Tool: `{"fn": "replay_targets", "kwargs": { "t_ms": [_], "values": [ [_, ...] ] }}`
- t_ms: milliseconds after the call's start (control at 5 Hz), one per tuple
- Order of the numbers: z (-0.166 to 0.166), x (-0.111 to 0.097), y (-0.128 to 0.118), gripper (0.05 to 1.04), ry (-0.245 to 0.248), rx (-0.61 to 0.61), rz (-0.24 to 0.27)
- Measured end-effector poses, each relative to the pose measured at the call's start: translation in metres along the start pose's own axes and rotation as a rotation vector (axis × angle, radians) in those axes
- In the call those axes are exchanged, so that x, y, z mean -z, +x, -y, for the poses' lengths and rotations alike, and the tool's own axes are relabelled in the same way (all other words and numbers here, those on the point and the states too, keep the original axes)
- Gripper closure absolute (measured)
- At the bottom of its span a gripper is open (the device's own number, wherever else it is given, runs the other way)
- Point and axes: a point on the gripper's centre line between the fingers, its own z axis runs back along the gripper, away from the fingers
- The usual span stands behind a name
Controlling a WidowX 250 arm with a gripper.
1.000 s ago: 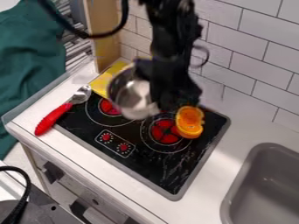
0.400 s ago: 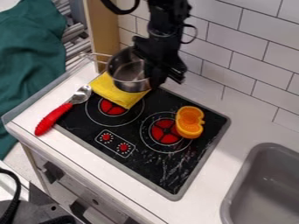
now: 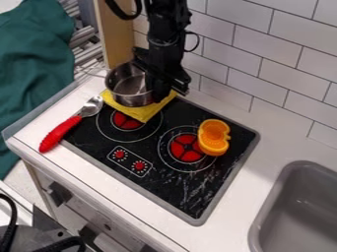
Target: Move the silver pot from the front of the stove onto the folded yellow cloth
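The black gripper (image 3: 152, 91) hangs over the back left of the stove, at the right side of a small metal pot (image 3: 133, 100). One finger appears to lie at the pot's rim, but the hold itself is hidden by the dark gripper body. The pot is roughly upright over a yellow cloth (image 3: 145, 114), which lies across the stove's back left edge. Whether the pot rests on the cloth or hangs just above it, I cannot tell.
An orange cup-like toy (image 3: 214, 138) stands on the right burner of the black stove (image 3: 172, 185). A spoon with a red handle (image 3: 59, 134) lies along the stove's left edge. A grey sink (image 3: 299, 211) is at the lower right, and a tiled wall (image 3: 276, 59) rises behind.
The gripper and pot have moved together, first up and to the left, then slightly farther left over the yellow cloth. The orange toy and spoon have stayed put.
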Motion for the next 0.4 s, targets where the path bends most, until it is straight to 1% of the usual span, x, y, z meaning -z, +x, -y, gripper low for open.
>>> {"fn": "replay_targets", "kwargs": {
  "t_ms": [200, 400],
  "values": [
    [-0.003, 0.015, 0.011, 1.022, -0.001, -0.001, -0.017],
    [-0.003, 0.027, 0.019, 1.022, -0.013, -0.01, -0.026]
  ]
}}
